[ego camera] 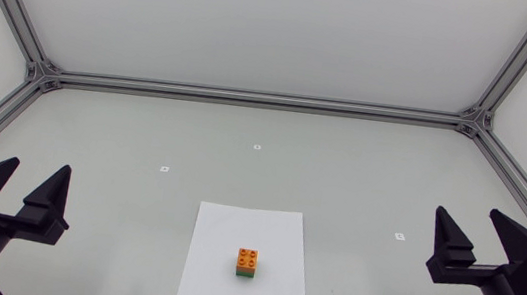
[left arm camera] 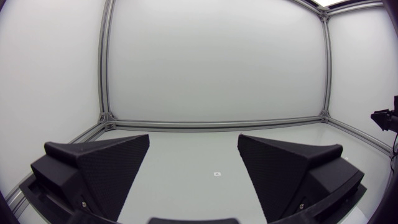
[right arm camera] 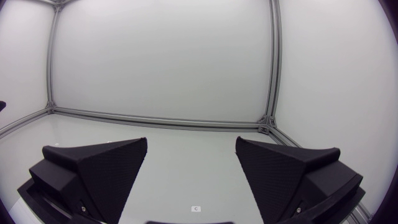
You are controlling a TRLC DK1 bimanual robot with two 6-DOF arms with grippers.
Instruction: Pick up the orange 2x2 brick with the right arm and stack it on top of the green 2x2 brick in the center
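The orange 2x2 brick point(ego camera: 249, 259) sits on top of the green 2x2 brick point(ego camera: 246, 274), of which only a thin edge shows below it, in the middle of a white paper sheet point(ego camera: 218, 273). My left gripper point(ego camera: 29, 189) stands open at the left edge of the head view, well away from the stack. My right gripper point(ego camera: 483, 233) stands open at the right edge, equally far from it. In the left wrist view my left gripper point(left arm camera: 193, 158) holds nothing; the right wrist view shows my right gripper point(right arm camera: 191, 160) likewise holding nothing. Neither wrist view shows the bricks.
An aluminium frame point(ego camera: 259, 98) runs along the table's back and sides. Small white markers point(ego camera: 256, 148) lie on the grey tabletop beyond the sheet.
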